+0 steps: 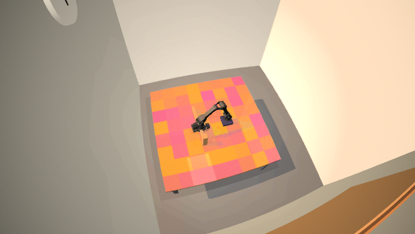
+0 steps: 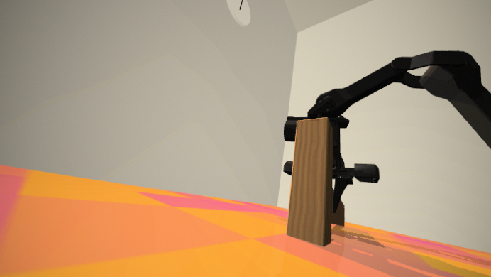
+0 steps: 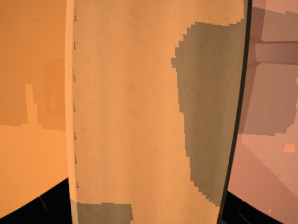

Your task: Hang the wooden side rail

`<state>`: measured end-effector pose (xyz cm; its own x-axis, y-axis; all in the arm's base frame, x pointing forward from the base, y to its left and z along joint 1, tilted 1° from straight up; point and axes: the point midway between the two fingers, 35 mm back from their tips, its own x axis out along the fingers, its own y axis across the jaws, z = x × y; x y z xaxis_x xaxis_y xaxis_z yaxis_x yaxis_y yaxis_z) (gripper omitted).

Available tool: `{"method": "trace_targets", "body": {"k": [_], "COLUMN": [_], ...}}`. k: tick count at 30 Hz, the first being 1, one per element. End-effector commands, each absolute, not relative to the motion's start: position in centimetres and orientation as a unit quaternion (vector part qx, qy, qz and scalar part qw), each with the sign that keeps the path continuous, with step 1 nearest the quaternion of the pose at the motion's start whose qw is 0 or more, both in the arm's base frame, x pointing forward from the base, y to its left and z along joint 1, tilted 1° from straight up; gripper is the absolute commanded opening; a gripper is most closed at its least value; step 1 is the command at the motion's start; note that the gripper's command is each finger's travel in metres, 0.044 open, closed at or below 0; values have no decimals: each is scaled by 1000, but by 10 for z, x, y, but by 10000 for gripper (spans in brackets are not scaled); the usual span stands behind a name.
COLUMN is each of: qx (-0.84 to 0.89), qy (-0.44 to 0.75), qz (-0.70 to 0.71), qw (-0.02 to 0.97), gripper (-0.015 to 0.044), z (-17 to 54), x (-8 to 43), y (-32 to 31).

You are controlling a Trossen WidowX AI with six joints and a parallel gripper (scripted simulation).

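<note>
The wooden headboard post (image 1: 205, 141) (image 2: 311, 181) stands upright on the table, its plain face toward the exterior camera. The pale wooden rail (image 1: 195, 112) (image 3: 125, 110) runs from beside the post under the gripper toward the back of the table. In the exterior view the post hides most of it. My gripper (image 1: 201, 127) is shut on the rail, just behind the post. Its black fingers show at the lower corners of the wrist view, on either side of the rail. The hooks, pins and slot are hidden, so I cannot tell whether the hooks sit on the pins.
The arm arches over the table (image 1: 177, 166) (image 2: 124, 220) from its dark blue base (image 1: 226, 121), right of the rail. A round clock (image 1: 64, 12) (image 2: 239, 12) hangs on the wall.
</note>
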<state>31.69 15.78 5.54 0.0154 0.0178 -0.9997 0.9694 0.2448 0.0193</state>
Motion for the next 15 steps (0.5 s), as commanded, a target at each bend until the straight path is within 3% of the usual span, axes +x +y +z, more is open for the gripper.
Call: {"method": "trace_targets", "body": {"k": [1,15], "qx": [445,445], "qy": [556,556], "qz": [-424,-424], "qw": [559,559], "gripper": [0,0], "z": [57,56], "x": [317,316], "y": [159,160]}}
